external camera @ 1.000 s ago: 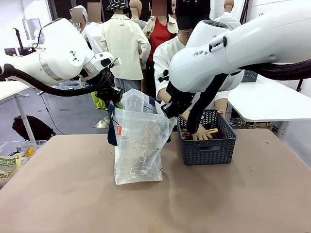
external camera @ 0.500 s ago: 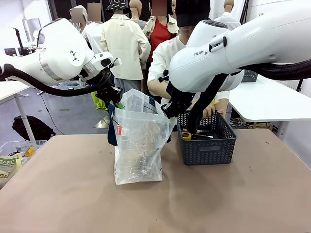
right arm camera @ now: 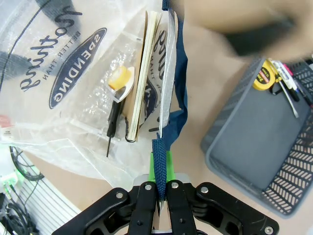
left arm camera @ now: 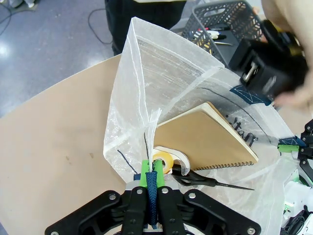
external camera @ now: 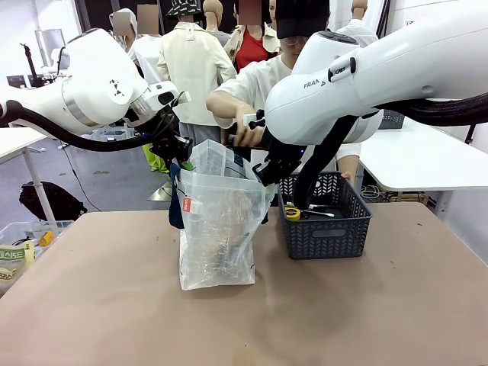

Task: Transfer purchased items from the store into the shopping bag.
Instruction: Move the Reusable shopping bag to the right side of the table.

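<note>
Navy strap (left arm camera: 152,196) pinched in left end effector (left arm camera: 152,170), arm (external camera: 91,95) seemingly angled downward.

Right gripper (right arm camera: 161,164) pinches strap (right arm camera: 180,73) of shopping bag (right arm camera: 78,66).

Tan table top (external camera: 114,320) noted in foreground, matte, evenly lit. Grey glossy floor (external camera: 99,179) seen beyond its far left corner. White side table (external camera: 427,160) placed right, second white desk (external camera: 15,141) left. Black bag (external camera: 49,200) and clear bin (external camera: 19,232) set on floor past left edge.
</note>
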